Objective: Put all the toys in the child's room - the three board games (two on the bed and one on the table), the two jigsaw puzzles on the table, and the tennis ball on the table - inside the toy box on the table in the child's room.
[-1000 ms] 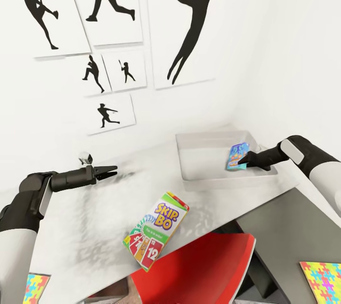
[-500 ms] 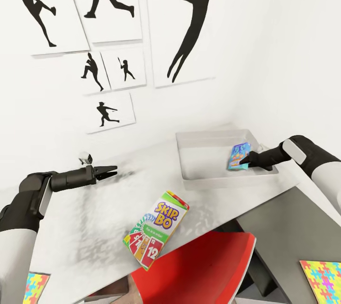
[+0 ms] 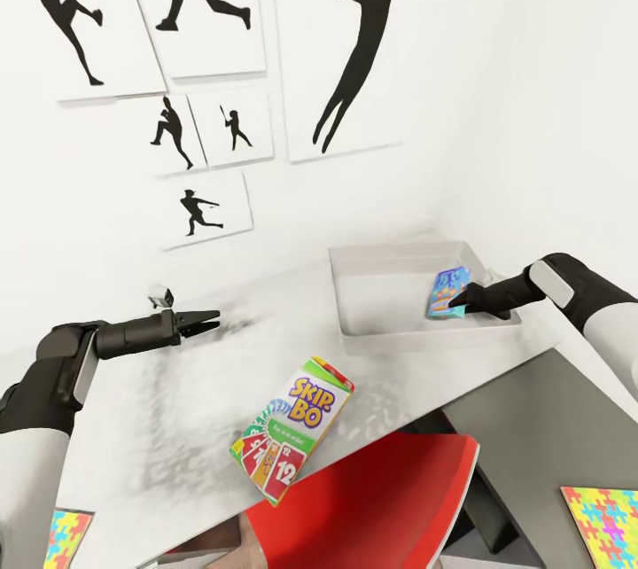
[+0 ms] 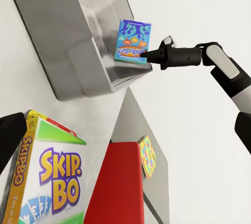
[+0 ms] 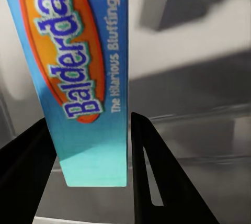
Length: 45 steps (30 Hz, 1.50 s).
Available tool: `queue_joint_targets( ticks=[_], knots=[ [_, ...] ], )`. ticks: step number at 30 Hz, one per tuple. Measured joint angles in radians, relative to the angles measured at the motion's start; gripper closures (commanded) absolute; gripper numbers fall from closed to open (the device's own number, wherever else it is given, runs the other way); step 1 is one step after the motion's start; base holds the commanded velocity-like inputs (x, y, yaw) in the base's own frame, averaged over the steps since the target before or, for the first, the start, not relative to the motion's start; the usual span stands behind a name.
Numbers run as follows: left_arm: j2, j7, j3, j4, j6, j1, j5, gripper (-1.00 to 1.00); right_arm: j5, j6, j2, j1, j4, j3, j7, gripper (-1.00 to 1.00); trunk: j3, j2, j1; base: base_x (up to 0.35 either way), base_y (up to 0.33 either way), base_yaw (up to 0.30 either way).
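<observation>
Blue board game [image 3: 446,292], clenched upright in the right tool [image 3: 458,301] over the toy box [image 3: 381,334]'s floor, would drop inside if released here.

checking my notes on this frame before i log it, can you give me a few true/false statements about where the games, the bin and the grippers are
1. The right gripper holds the small blue board game between its fingers over the toy box. True.
2. The Skip-Bo game lies inside the toy box. False: it lies on the pale table, near the front edge, outside the box.
3. The left gripper holds a jigsaw puzzle. False: it hangs above the table with nothing between its fingers.
4. A jigsaw puzzle lies on the lower dark grey top. True.
5. The blue game lies flat on the box floor. False: it stands on edge in the gripper.
</observation>
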Motion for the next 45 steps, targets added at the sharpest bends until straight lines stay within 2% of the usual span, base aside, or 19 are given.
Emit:
queue_joint_targets(
  ticks=[23, 44, 45],
  knots=[
    [0.003, 0.0, 0.0, 0.0, 0.0, 0.0, 0.001, -1.0, -0.002, 0.0, 0.006, -0.025, 0.0, -0.004, -0.003, 1.0, -0.017, 0.0, 0.0, 0.0, 0.0, 0.0],
    [0.0, 0.0, 0.0, 0.0, 0.0, 0.0, 0.002, -1.0, -0.001, 0.0, 0.008, -0.025, 0.002, -0.004, -0.012, 1.0, -0.018, 0.0, 0.0, 0.0, 0.0, 0.0],
    [0.0, 0.0, 0.0, 0.0, 0.0, 0.001, 0.002, -1.0, -0.001, 0.0, 0.006, -0.025, 0.002, -0.004, -0.012, -1.0, -0.018, 0.0, 0.0, 0.0, 0.0, 0.0]
  ],
)
